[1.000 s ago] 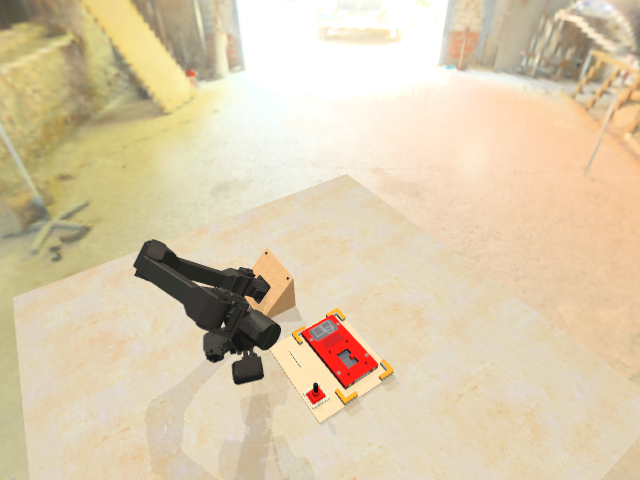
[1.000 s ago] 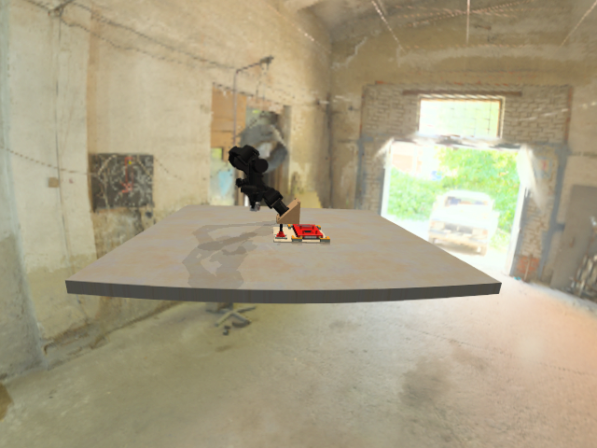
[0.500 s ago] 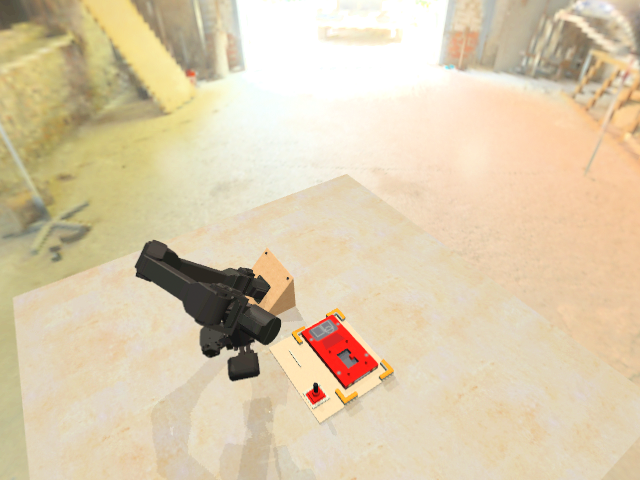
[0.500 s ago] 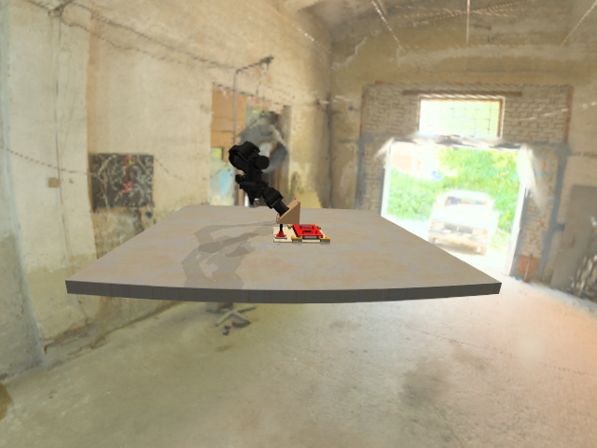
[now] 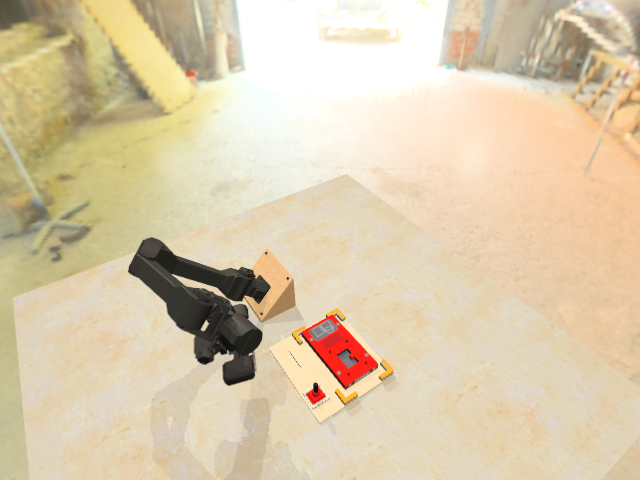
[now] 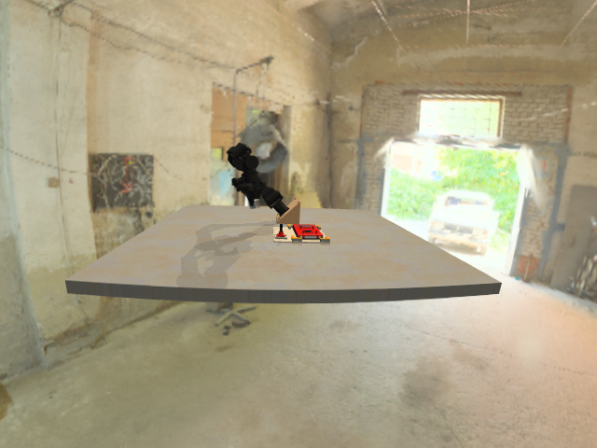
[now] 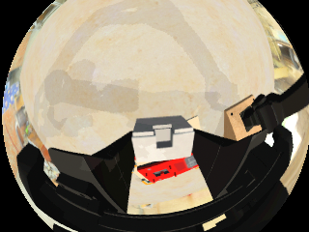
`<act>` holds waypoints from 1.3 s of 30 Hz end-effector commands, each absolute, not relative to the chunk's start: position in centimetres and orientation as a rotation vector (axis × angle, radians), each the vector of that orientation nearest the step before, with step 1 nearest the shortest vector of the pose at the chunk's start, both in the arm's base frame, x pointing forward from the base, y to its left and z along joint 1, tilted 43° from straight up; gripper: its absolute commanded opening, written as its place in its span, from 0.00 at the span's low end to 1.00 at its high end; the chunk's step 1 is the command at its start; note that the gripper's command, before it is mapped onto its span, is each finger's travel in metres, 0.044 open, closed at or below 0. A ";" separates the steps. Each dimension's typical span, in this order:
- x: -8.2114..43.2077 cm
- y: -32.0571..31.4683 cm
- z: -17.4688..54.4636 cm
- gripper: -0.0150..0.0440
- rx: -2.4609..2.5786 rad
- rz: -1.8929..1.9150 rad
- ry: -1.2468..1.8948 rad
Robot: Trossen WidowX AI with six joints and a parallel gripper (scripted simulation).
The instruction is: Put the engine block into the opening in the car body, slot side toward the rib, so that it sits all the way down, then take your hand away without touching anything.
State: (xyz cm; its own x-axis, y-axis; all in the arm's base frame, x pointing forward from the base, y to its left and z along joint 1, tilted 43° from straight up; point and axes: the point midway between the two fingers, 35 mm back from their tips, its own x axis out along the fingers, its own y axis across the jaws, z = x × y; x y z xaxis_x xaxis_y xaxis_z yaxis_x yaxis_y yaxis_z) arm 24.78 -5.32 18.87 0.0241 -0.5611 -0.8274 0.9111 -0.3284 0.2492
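My gripper [image 5: 239, 363] [image 6: 255, 203] [image 7: 160, 133] is shut on the engine block [image 7: 145, 147], a white block with a dark grey side. It is held above the table, left of the car body in the top view. Its slot shows at the middle of the block in the wrist view. In the top view the fingers hide nearly all of it. The red car body [image 5: 330, 356] [image 6: 298, 227] [image 7: 179, 166] lies flat. Its opening [image 5: 345, 359] shows empty, with a small red rib [image 5: 353, 356] at one side.
A cream board [image 5: 283, 351] lies under the car body, with orange corner brackets [image 5: 387, 369] around the body. A red piece with an upright black knob [image 5: 315, 395] [image 6: 280, 234] stands at the board's near end. A wooden wedge [image 5: 283, 299] [image 6: 292, 214] [image 7: 234, 123] carries the arm's base.
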 end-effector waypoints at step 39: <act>23.8 -9.5 17.7 0.25 1.629 -1.148 0.893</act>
State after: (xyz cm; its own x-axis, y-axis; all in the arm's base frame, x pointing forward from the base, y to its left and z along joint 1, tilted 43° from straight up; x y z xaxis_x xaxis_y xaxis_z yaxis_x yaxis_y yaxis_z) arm 23.77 -9.21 18.33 0.3041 0.0402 -0.9518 0.9079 -0.3149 0.2768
